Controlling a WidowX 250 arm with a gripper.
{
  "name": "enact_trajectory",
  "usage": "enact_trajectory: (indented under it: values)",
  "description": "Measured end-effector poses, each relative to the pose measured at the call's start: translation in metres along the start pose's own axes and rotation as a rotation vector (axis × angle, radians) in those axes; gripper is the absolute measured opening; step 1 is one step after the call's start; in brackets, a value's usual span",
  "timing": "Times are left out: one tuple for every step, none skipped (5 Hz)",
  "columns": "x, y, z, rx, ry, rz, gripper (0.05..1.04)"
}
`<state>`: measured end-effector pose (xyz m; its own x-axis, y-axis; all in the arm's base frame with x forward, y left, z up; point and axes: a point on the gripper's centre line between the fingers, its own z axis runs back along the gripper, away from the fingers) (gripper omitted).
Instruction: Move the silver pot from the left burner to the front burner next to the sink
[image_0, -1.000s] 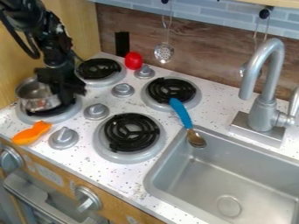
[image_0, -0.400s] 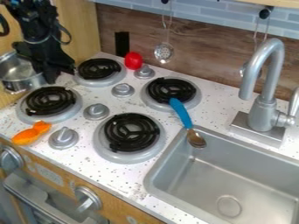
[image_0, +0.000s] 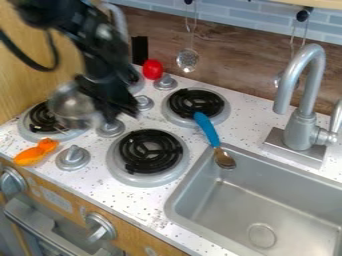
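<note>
Right, you've got the pincer (image_0: 119, 111) at ten o'clock from the middle of the view, at the low end of the black arm (image_0: 100, 55) that slants in from eleven, and it's pinching the metal pot (image_0: 70, 106) by its right side! The pot sits just to the nine o'clock side of the pincer, up over part of the left burner (image_0: 41, 117), whose black coil peeks out beside it. Straight under the pincer, at six o'clock, there's a silver knob (image_0: 110, 128), and another knob (image_0: 73, 158) down at seven. Look to eight o'clock from the pincer and there's your orange toy (image_0: 36, 152), lying on the speckled counter (image_0: 237, 124) near the wooden front edge. Up at one o'clock you have a red thing (image_0: 152, 69), right by one more knob (image_0: 165, 82). At three o'clock, the rear burner (image_0: 196, 102), and from its edge the blue-handled spoon (image_0: 211, 134) runs down toward four, its bowl at the corner of the steel sink (image_0: 290, 215). The large front burner (image_0: 150, 151) is at five, the tall gray faucet (image_0: 302, 105) far off at three, and at two a slotted ladle (image_0: 188, 60) hangs against the brown backsplash (image_0: 227, 65).
</note>
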<state>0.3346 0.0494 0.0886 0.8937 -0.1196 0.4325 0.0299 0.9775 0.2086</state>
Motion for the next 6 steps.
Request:
enact_trajectory:
  values:
    - [0.003, -0.039, -0.026, -0.056, 0.029, -0.068, 0.103]
    - [0.015, -0.064, -0.032, -0.098, 0.018, -0.099, 0.103]
    - [0.012, -0.079, -0.043, -0.113, 0.039, -0.132, 0.103]
    - [0.015, -0.082, -0.046, -0.120, 0.029, -0.147, 0.103]
    - [0.015, -0.083, -0.046, -0.123, 0.028, -0.153, 0.137]
    - [0.011, -0.086, -0.045, -0.138, 0.052, -0.176, 0.354]
